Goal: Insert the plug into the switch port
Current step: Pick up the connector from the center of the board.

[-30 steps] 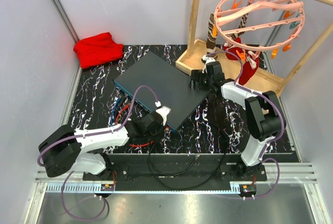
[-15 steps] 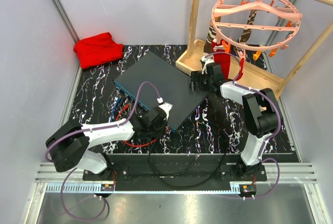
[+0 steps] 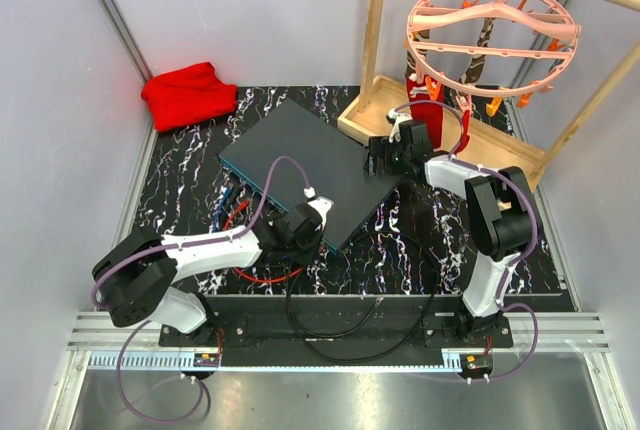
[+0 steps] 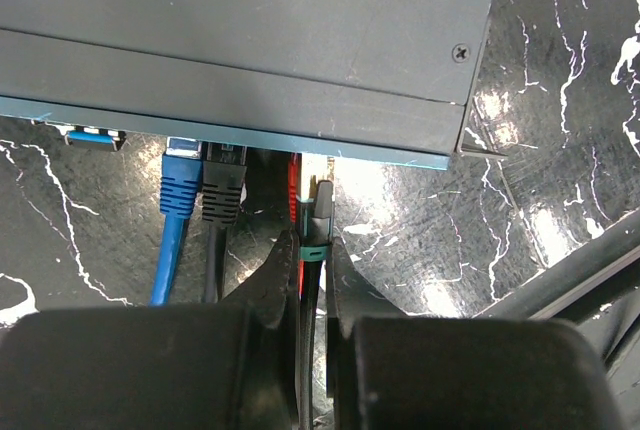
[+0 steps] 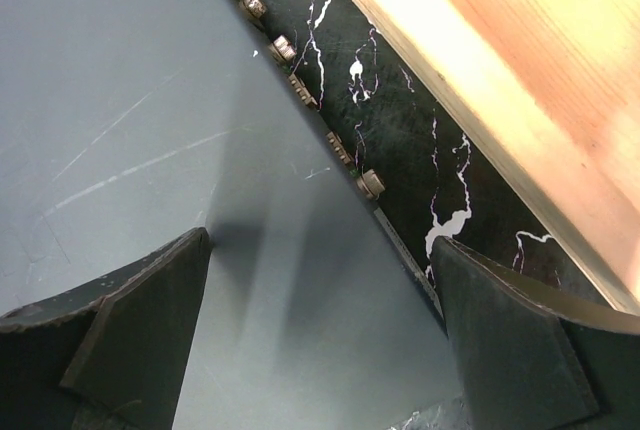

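Plug [image 4: 322,212] is pinched in the left jaws, nose just under the teal front edge of the switch [image 4: 250,30], right of the black connector [image 4: 222,193] and blue connector [image 4: 180,182]. Can't tell if it's in a socket yet. Switch lies flat mid tabletop [image 3: 400,240]. Right jaws gape wide over its far corner by the wooden tray [image 5: 520,70], holding nothing. Suggest squaring the plug to the face, pushing straight in and avoiding the red cable [image 4: 292,185]. No readable labels or brands.

Pale grey walls [image 3: 250,10]; black marbled tabletop [image 3: 180,200]; wooden rack [image 3: 378,30] just beyond right gripper [image 3: 378,160]; pink hanger [image 3: 490,12] above it; red cloth [image 3: 188,93] far beyond left gripper [image 3: 312,222].
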Available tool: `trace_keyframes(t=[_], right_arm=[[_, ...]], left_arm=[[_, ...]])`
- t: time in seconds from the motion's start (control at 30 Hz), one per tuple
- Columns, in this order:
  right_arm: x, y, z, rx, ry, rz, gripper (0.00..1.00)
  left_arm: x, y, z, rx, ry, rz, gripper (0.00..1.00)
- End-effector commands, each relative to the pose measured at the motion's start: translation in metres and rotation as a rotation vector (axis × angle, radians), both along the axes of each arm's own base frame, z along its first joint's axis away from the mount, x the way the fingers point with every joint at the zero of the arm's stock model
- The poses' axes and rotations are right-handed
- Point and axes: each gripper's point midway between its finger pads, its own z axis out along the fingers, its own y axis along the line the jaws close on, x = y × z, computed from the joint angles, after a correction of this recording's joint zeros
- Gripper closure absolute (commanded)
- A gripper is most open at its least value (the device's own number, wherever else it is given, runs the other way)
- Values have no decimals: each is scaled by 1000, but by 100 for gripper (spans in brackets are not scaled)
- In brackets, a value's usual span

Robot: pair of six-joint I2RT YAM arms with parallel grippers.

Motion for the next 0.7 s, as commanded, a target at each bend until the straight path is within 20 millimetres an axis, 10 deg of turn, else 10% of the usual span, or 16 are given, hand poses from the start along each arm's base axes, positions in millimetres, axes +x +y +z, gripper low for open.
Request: trace_keyframes(t=[0.0,0.67], right_arm=[[2,13,2,48,14,55,3],[-10,29,-6,100,63,153,3]], left_arm=[[20,-33,18,-155,-76,5,100],[37,-37,47,-224,-159,-50,100]])
